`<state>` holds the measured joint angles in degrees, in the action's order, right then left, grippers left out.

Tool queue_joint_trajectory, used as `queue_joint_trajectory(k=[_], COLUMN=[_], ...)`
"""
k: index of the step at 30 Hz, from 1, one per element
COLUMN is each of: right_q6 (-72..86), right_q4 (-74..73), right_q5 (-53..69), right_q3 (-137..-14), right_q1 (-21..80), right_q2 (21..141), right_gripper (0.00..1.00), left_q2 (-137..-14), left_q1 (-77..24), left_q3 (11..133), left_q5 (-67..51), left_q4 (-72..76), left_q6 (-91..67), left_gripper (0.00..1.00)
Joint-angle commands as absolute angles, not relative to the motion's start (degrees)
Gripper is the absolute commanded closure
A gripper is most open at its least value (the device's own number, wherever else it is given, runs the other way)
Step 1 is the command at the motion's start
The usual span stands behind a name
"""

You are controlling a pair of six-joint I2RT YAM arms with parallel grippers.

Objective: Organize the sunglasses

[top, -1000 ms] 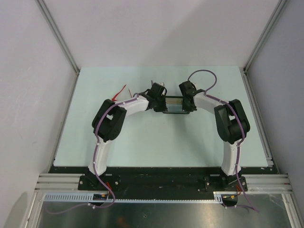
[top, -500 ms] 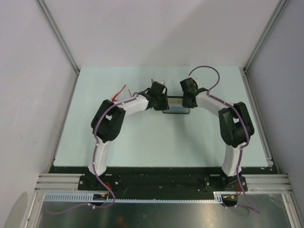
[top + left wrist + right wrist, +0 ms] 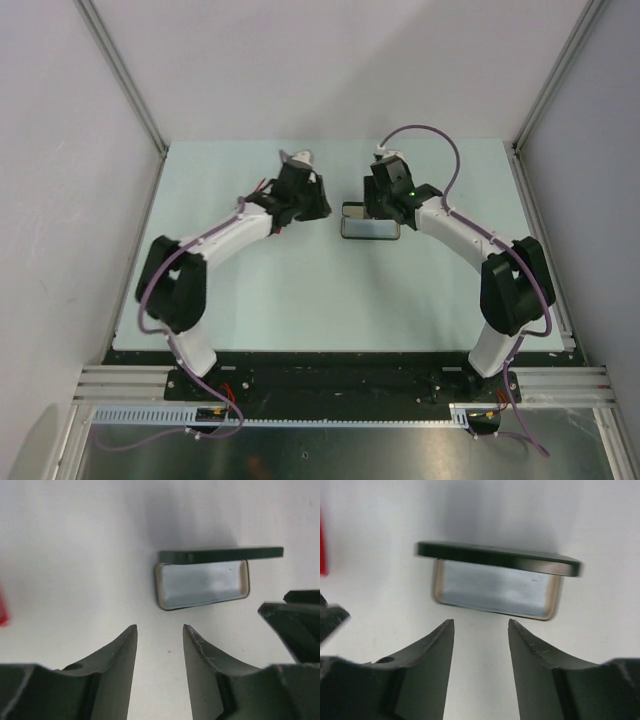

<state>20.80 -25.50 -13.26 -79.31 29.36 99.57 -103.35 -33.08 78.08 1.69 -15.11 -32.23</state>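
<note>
The black case [image 3: 370,226] lies open on the table, its lid [image 3: 220,554] standing up at the far side and a pale blue lining [image 3: 495,587] inside. Of the red sunglasses, only a sliver shows: beside the left arm [image 3: 263,184] and at the left edge of both wrist views [image 3: 2,605] [image 3: 321,545]. My left gripper [image 3: 305,200] [image 3: 159,627] hangs open and empty, left of and short of the case. My right gripper [image 3: 385,198] [image 3: 481,622] is open and empty above the case.
The pale green table [image 3: 330,300] is bounded by grey walls and aluminium posts [image 3: 125,85] at the back corners. The right gripper's finger [image 3: 295,620] shows at the right edge of the left wrist view.
Both grippers have opened and drawn away from the case, which stays open on the table. The left arm swung left and its elbow dropped back; the right gripper pulled up and slightly left.
</note>
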Motion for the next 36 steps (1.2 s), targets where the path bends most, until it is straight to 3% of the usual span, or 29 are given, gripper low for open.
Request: queue_joint_trajectory(k=[1,3,7,11,15,19,24,36], right_q6=[15.0,14.0,14.6,14.5,17.1,22.4,23.6,18.9], right_q4=[-17.2,-11.4,-6.5,-11.3,-12.0,-13.9,-20.6,-22.3], right_q5=[-2.0,4.4,6.2,1.2,-3.0,-6.7,-6.3,-4.7], right_q3=[-80.2,-80.3,-84.9,-96.6,-107.5,-114.7,-126.0,-131.9], right_q1=[33.0,34.9,38.3,41.3,43.5,44.1,44.1,44.2], right_q2=[98.2,100.2,107.6,117.8,127.6,133.8,141.9,148.7], right_gripper=[0.43,0.35,0.29,0.25,0.21,0.23,0.31,0.45], left_q2=[-92.3,-87.9,-81.9,-76.5,-72.2,-69.3,-67.1,-67.1], left_q1=[-27.3,-24.4,-19.8,-15.4,-13.2,-11.0,-8.7,-5.2], left_q3=[72.2,69.1,64.3,60.4,56.9,54.9,53.6,54.1], left_q5=[5.6,5.9,6.0,5.7,5.7,5.5,5.4,2.1], left_q4=[-14.8,-15.0,-15.8,-16.4,-17.0,-17.7,-18.4,-18.5], left_q6=[-29.4,-28.7,-27.9,-27.2,-26.7,-27.2,-27.0,-25.0], left_gripper=[0.53,0.51,0.47,0.27,0.15,0.05,0.0,0.0])
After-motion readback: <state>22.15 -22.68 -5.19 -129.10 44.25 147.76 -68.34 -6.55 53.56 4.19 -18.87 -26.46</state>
